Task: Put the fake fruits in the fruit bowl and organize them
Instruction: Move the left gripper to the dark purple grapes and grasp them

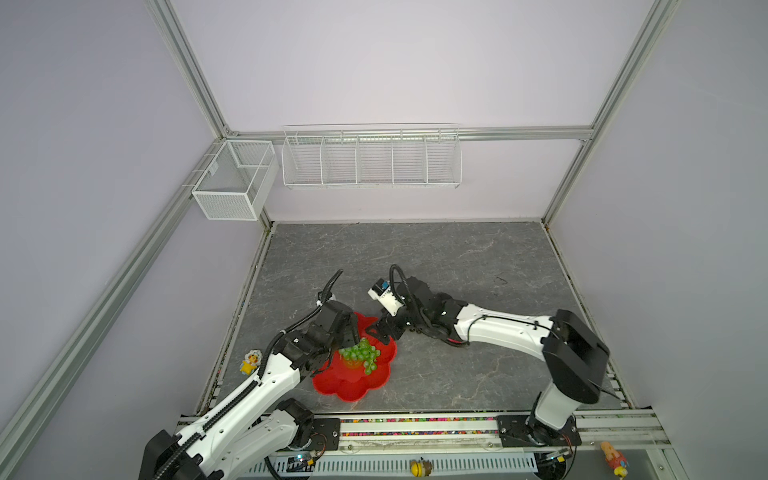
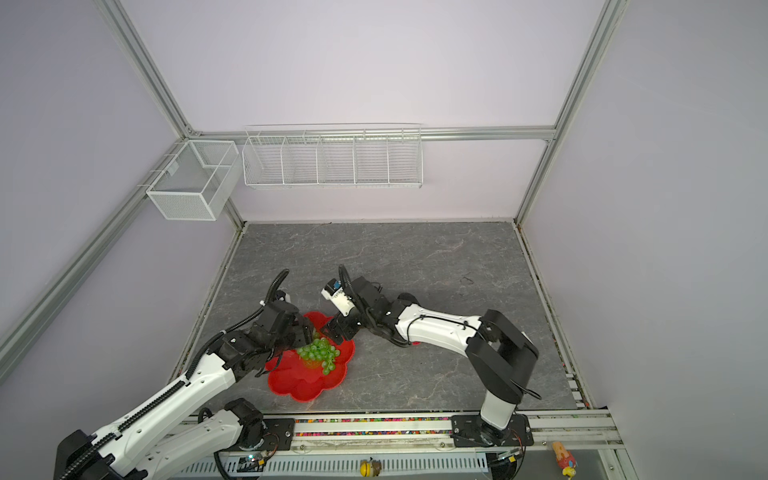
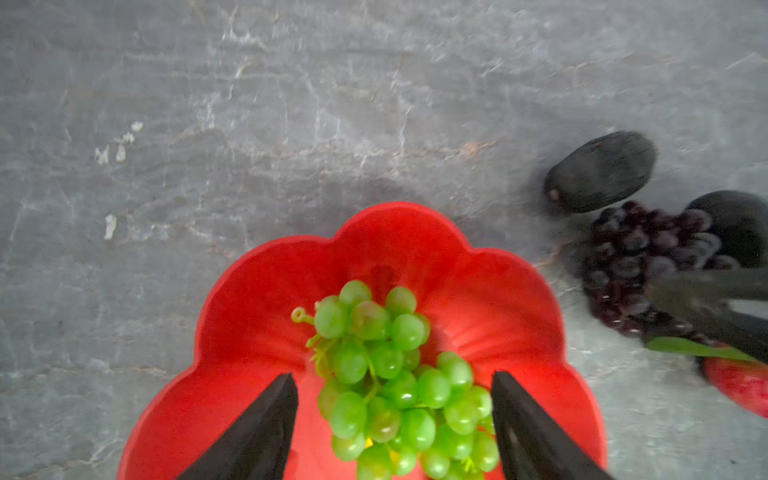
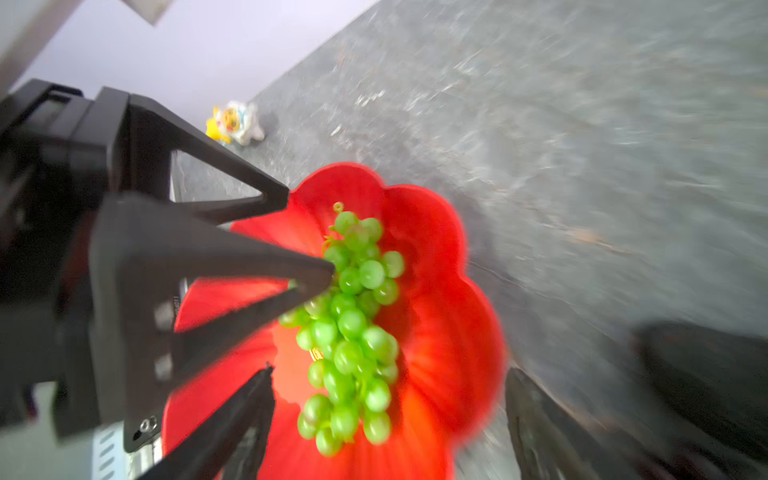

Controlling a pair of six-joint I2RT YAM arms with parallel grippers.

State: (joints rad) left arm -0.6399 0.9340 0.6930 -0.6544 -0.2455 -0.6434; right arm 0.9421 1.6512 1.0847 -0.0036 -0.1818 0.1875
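Note:
The green grape bunch lies in the middle of the red flower-shaped fruit bowl. My left gripper hangs open just above the bunch, its fingers clear on either side. My right gripper is open at the bowl's far rim, facing the grapes. In the left wrist view, two blackish avocados, a dark purple grape bunch and a red-pink fruit lie on the table beside the bowl. The right arm hides most of them in both top views.
A small yellow-and-white toy figure stands left of the bowl by the table edge. White wire baskets hang on the back and left walls. Two more toys lie beyond the front rail.

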